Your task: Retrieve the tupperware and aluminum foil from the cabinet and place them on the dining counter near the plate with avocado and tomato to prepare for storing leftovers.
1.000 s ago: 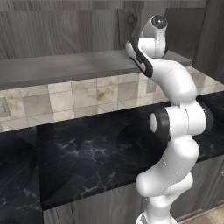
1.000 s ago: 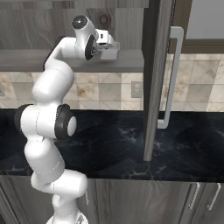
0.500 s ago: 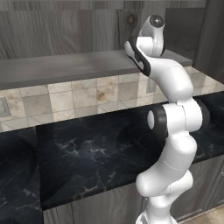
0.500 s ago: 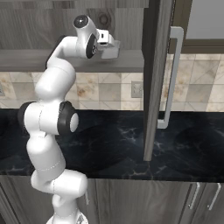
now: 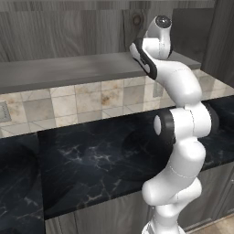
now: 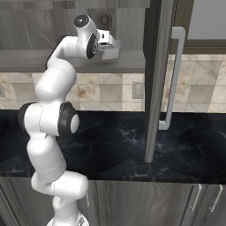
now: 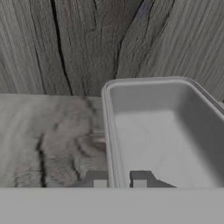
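The tupperware (image 7: 162,131), a shallow clear greyish container, stands on the cabinet's flat grey shelf (image 7: 48,131) in front of the wood-grain back panel (image 7: 65,43). My gripper (image 7: 119,179) is shut on the tupperware's left wall, one fingertip (image 7: 99,179) outside it and the other inside. From the right base view the tupperware (image 6: 114,51) shows as a small grey box at my hand, with the gripper (image 6: 107,47) over the shelf (image 6: 26,62). The aluminum foil, the dining counter and the plate with avocado and tomato are out of view.
An open cabinet door (image 6: 158,66) with a long handle (image 6: 175,79) hangs just right of my hand. Below the shelf run a tiled backsplash (image 5: 82,100) and a black marble counter (image 5: 100,160). A dark knot (image 5: 135,19) marks the back panel.
The fingers have closed from wide open onto the tupperware's wall. The arm has barely moved.
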